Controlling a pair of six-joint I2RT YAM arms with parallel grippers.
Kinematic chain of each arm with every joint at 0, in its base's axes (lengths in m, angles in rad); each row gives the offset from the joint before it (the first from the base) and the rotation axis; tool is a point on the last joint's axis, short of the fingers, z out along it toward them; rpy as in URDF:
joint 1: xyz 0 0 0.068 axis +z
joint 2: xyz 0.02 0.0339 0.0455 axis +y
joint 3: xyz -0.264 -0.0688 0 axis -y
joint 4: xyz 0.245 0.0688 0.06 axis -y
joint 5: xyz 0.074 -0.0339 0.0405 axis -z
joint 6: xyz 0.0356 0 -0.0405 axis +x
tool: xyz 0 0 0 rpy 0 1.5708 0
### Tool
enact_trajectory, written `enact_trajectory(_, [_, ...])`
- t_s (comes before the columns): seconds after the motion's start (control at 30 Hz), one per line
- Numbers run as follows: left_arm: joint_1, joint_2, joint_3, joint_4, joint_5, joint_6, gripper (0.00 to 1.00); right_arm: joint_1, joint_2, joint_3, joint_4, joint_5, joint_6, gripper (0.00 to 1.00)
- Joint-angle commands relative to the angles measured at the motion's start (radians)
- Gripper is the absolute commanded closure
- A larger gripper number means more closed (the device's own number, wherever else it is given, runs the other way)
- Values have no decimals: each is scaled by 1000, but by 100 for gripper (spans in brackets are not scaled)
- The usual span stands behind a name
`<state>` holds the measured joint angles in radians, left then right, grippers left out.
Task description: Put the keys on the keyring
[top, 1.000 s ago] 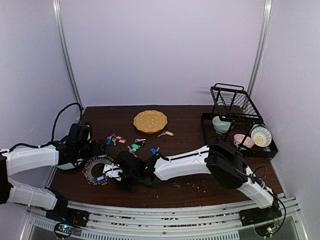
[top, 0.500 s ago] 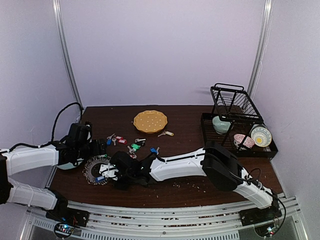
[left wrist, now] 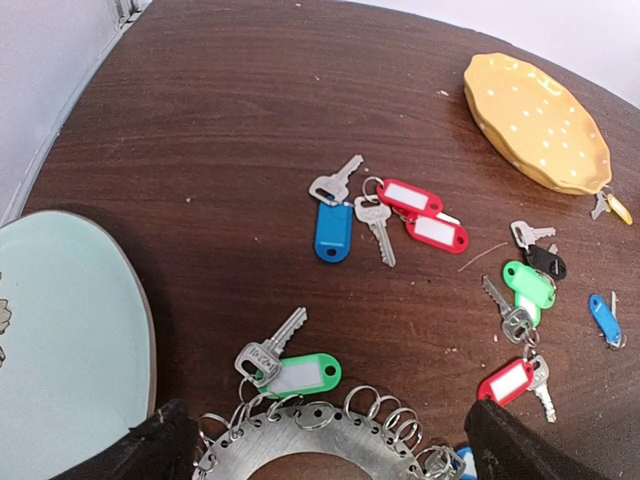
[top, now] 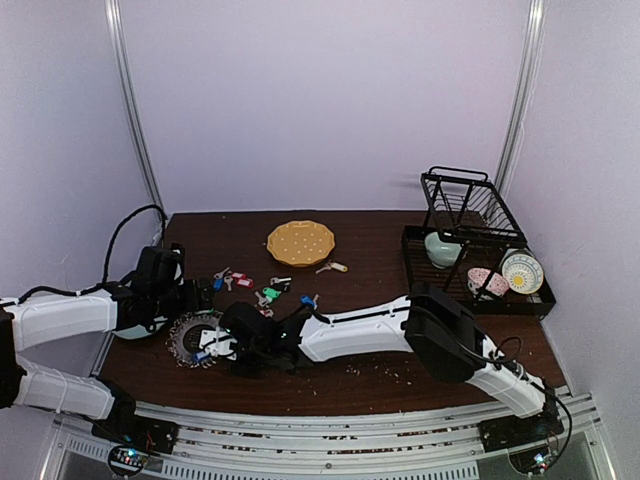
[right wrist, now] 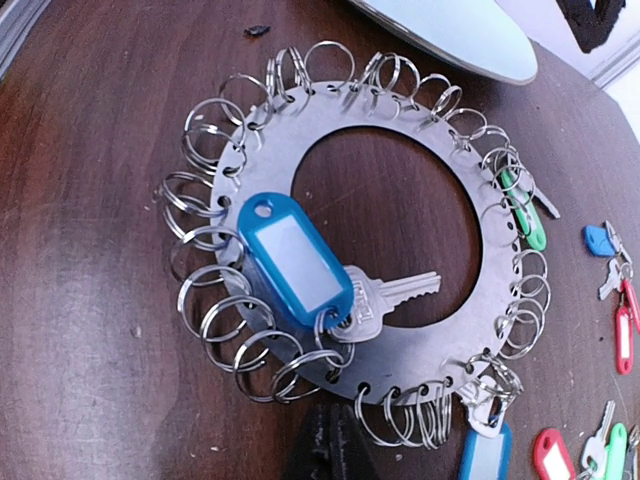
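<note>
1. Brown wooden table: overhead view places the flat silver split-ring keyring at left front.
2. Right wrist view resolves a blue-tagged silver key lying on it; right gripper clenched.
3. Left wrist view resolves loose colour-tagged keys; left gripper spread wide.

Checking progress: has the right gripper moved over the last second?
Yes: the right gripper shifted slightly left, toward the keyring, judged against the yellow plate.
</note>
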<state>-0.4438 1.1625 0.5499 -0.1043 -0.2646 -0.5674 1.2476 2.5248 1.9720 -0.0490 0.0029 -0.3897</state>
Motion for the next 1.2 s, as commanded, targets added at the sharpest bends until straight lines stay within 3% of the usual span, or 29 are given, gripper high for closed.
enact_trajectory(0.0, [9,-17,5,38,6,17,3,-2,-23,-3,-68,31,-14,100])
enact_trajectory(0.27, [8,-11,7,41,14,20,3,-3,-141,-83,-49,8,61,100])
enact_trajectory(0.5, [8,-22,9,39,14,24,3,-53,-217,-188,28,-129,170,100])
enact_trajectory(0.57, [9,-26,10,36,10,25,3,-71,-203,-185,42,-152,177,94])
enact_trajectory(0.67, [8,-29,9,35,11,24,3,-66,-173,-184,60,-151,79,86])
enact_trajectory(0.83, [8,-35,10,17,-13,23,3,-36,-159,-217,122,-17,-211,74])
enact_trajectory(0.97, [10,-43,9,13,-38,23,2,-13,-148,-221,135,-18,-384,73])
enact_trajectory(1.17, [16,-57,8,19,-42,25,2,15,-73,-167,128,76,-503,74])
